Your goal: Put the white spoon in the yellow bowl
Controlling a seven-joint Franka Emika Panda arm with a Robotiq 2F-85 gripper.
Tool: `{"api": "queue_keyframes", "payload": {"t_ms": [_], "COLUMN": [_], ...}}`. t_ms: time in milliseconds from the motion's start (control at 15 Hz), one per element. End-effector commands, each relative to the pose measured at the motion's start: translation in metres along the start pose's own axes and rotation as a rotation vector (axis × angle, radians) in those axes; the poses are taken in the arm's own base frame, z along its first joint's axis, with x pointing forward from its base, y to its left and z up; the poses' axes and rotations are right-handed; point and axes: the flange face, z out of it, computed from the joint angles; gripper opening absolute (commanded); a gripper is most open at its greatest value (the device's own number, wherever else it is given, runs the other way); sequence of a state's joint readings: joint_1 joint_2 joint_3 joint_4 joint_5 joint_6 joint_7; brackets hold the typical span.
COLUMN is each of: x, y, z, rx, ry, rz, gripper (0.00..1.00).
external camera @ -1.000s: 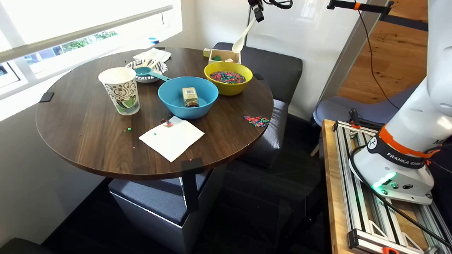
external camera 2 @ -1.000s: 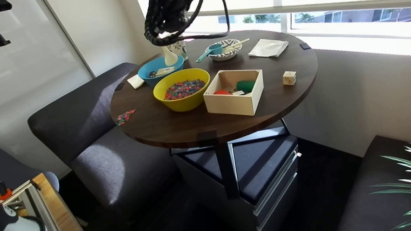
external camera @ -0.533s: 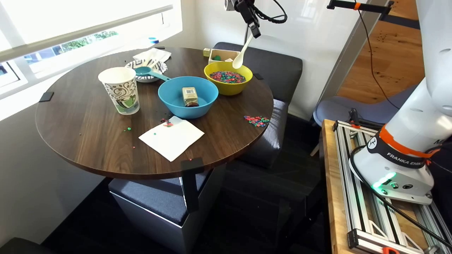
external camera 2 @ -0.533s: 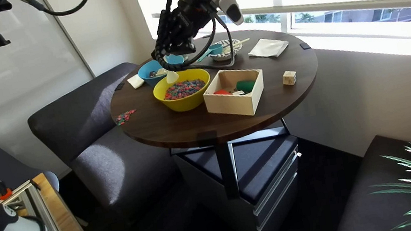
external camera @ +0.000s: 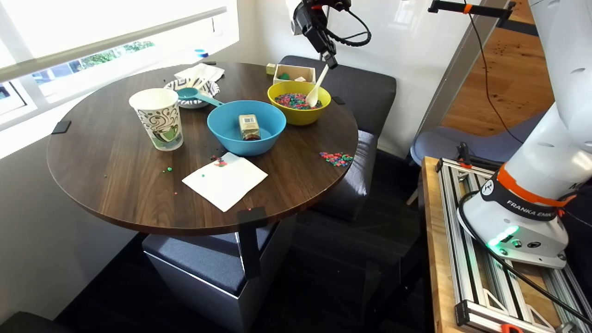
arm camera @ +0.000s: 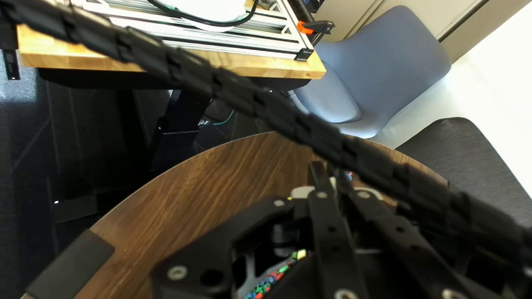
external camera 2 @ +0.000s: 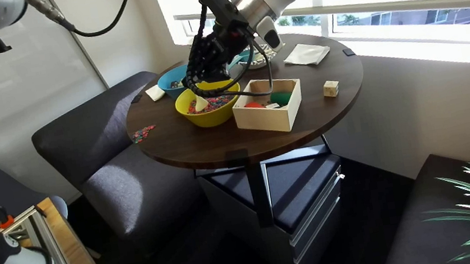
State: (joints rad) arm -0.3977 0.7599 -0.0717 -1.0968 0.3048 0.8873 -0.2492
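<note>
Above, one pincer (external camera: 330, 63) gripping one white spoon (external camera: 314, 94), tilted, its head inside one yellow bowl (external camera: 298, 116).

"FRANKA EMIKA", perhaps "M", on the robot arm (external camera: 557, 143)

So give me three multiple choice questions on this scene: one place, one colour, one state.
1. Where is the lower end of the white spoon?
A. inside the blue bowl
B. inside the yellow bowl
C. on a napkin

2. What colour is the cylinder in the wooden box?
A. green
B. purple
C. white

3. How is the gripper?
A. wide open
B. shut on a napkin
C. shut on the spoon's handle

1 B: both exterior views show that end within the rim.
2 A: it shows green in an exterior view.
3 C: in an exterior view, the handle runs up to its fingertips.
</note>
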Motion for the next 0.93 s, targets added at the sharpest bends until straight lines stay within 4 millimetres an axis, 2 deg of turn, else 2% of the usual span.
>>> {"api": "queue_keyframes", "payload": {"t_ms": [0, 333, 400, 467, 533, 733, 800, 867], "x": [0.027, 0.041, 0.040, 0.033, 0.021, -0.024, -0.034, -0.052], "y": [-0.007, -0.016, -0.015, -0.015, -0.014, -0.019, -0.018, -0.019], "z": [0.003, 0.011, 0.011, 0.008, 0.004, -0.008, 0.002, -0.010], "rx": [-0.070, -0.089, -0.089, -0.086, -0.073, -0.053, -0.054, -0.058], "ry": [0.040, 0.010, 0.001, -0.007, -0.018, -0.056, -0.055, -0.033], "rz": [0.017, 0.030, 0.039, 0.045, 0.052, 0.026, 0.022, 0.020], "gripper": [0.01, 0.01, 0.29, 0.30, 0.35, 0.58, 0.66, 0.73]}}
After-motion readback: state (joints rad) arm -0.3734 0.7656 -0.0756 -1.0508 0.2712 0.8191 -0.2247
